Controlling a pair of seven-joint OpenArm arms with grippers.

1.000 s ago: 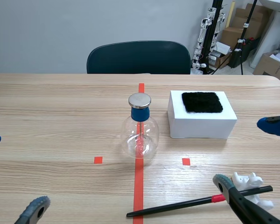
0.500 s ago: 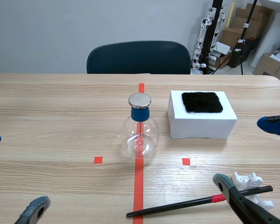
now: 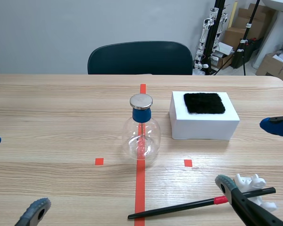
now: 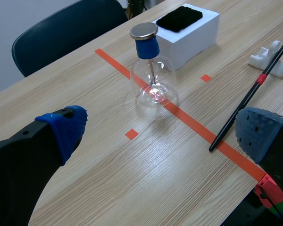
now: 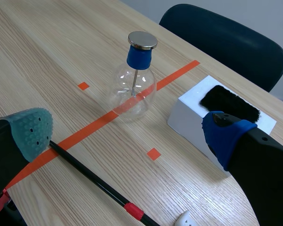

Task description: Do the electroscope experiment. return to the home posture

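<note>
The electroscope (image 3: 141, 132), a clear flask with a blue stopper and a metal disc on top, stands on the red centre line. A black rod (image 3: 203, 203) with a red band lies near the front edge, its far end propped on a white holder (image 3: 254, 188). My left gripper (image 3: 13, 176) is open low at the left, my right gripper (image 3: 250, 154) open at the right; both hold nothing. In the left wrist view the electroscope (image 4: 151, 80) is ahead of the open gripper (image 4: 164, 129), the rod (image 4: 245, 101) beside it. The right wrist view shows the electroscope (image 5: 132, 89) and rod (image 5: 94, 181) ahead of the open gripper (image 5: 127, 131).
A white box (image 3: 203, 125) topped with a black fur pad (image 3: 204, 102) stands right of the flask. A dark chair (image 3: 140, 57) is behind the table's far edge. Cardboard boxes and stands (image 3: 236, 33) fill the back right corner.
</note>
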